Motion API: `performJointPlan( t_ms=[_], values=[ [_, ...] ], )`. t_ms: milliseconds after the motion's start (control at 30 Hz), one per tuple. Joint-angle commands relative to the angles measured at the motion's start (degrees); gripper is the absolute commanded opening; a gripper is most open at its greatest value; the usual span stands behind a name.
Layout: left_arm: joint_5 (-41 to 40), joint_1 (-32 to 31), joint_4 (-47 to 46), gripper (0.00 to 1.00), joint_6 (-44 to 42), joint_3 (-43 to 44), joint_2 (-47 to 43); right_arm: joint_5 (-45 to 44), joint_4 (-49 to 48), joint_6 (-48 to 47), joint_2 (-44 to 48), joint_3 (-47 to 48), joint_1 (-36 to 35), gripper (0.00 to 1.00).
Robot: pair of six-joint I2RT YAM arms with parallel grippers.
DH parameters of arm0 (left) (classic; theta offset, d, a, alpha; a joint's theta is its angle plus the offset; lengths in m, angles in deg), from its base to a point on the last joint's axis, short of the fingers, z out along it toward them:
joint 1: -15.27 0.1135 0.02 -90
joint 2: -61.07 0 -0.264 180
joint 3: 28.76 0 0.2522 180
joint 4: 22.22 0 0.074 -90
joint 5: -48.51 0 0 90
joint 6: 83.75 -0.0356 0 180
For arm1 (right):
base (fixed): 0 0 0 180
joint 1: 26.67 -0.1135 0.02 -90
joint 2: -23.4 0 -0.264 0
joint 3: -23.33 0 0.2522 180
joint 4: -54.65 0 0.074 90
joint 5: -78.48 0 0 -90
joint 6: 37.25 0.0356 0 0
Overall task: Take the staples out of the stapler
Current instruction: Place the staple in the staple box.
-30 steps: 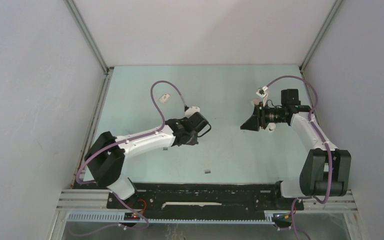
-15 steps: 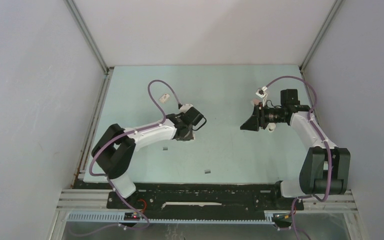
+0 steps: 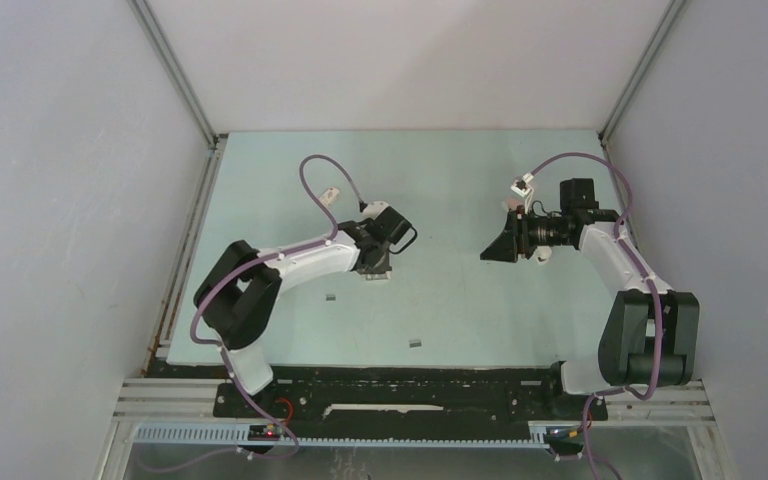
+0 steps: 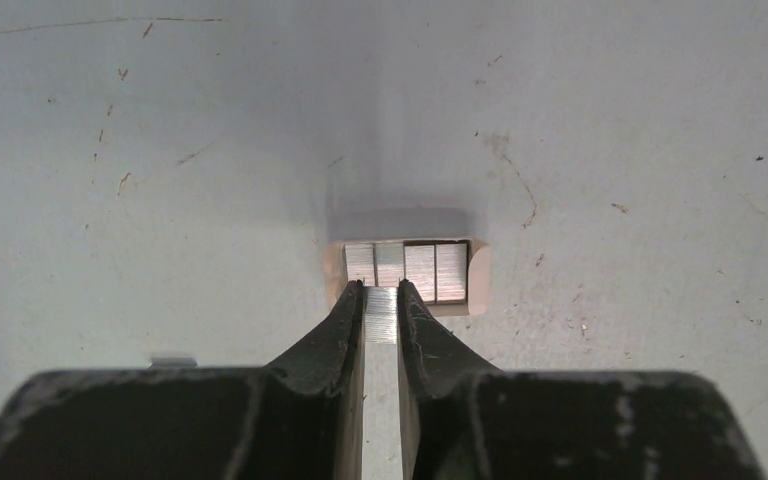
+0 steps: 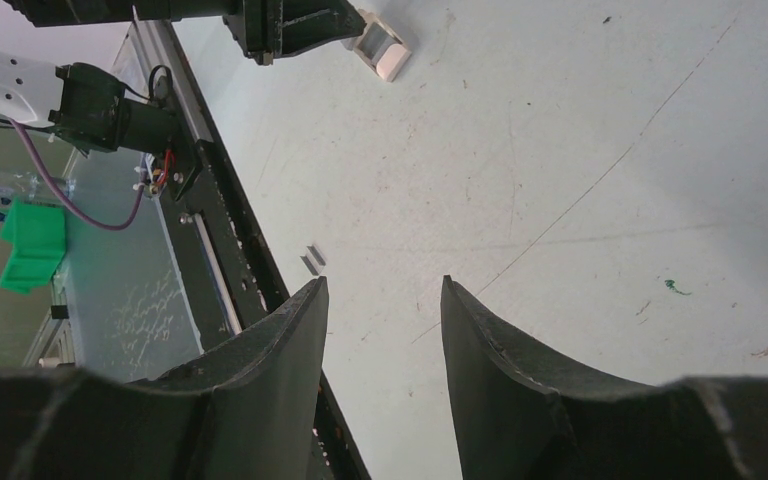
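Observation:
The white stapler (image 3: 332, 194) lies towards the back left of the table, apart from both arms. My left gripper (image 3: 376, 268) points down over a small pinkish-white box (image 4: 405, 270) that holds several staple strips side by side. In the left wrist view the left gripper (image 4: 381, 288) is shut on one bright staple strip (image 4: 381, 315) at the box's near edge. My right gripper (image 3: 492, 249) hangs above the table on the right, and in the right wrist view (image 5: 384, 282) it is open and empty.
Loose dark staple strips lie on the table, one (image 3: 331, 296) near the left arm and one (image 3: 415, 342) near the front edge; the latter also shows in the right wrist view (image 5: 312, 259). Another strip (image 4: 173, 361) lies left of my fingers. Walls enclose the table.
The left arm has drawn in and its wrist has turned and shifted slightly, ending over the box. The right arm has not moved.

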Motion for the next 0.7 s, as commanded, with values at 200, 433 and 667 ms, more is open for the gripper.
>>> performJointPlan(
  t_ms=[200, 433, 667],
  values=[
    [-2.17, 0.98, -1.41, 0.06, 2.61, 2.55, 1.68, 0.09, -0.49, -0.61, -0.54, 0.05, -0.12, 0.55],
    [-1.58, 1.4, -2.51, 0.06, 2.75, 2.18, 2.12, 0.07, -0.52, -0.61, -0.58, -0.06, -0.17, 0.55],
    [-1.42, 1.69, -2.85, 0.06, 3.25, 2.03, 2.8, 0.13, -0.44, -0.65, -0.71, 0.01, -0.17, 0.55]
  ],
)
